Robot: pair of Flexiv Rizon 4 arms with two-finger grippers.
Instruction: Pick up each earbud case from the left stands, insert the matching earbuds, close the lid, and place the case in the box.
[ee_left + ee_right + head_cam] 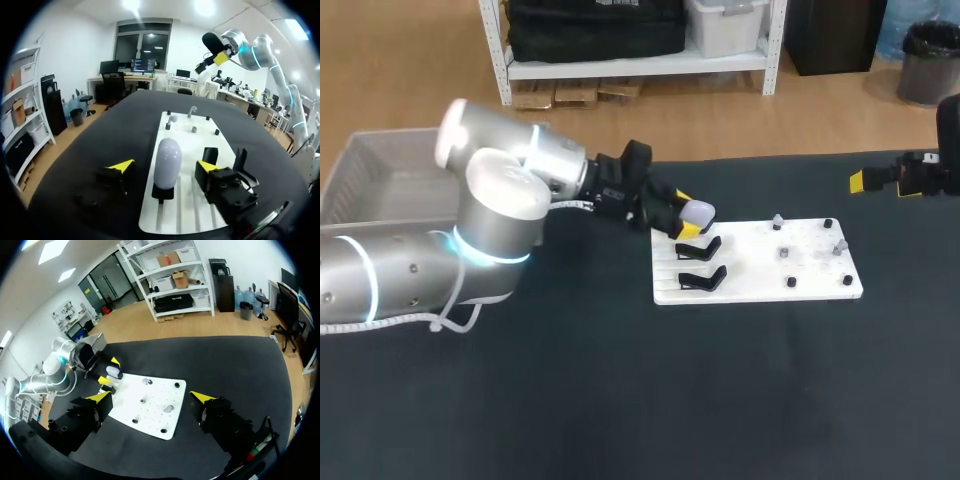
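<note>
Head view shows the big black table [620, 400]. The thick silver left arm [490, 210] comes in from the left, near the grey plastic box [365, 170]. The flat white board [760, 285] lies in the middle of the table, and the left gripper [686, 214] is at the board's left end. The right gripper [150, 397] hangs well apart from the board with its fingers spread wide and nothing in them, so the left arm is much nearer.

In the left wrist view, the pale egg-shaped earbud case [167, 162] stands up tall on its small black stand [163, 192]. It sits right between the left gripper's two yellow tips. The jaws are spread, with a gap on each side of the case, so they do not pinch it yet. They likely only need to squeeze in from both sides.

Two empty black stands [700, 262] sit beside it. The small grey earbuds [839, 245] wait at the board's far end.
</note>
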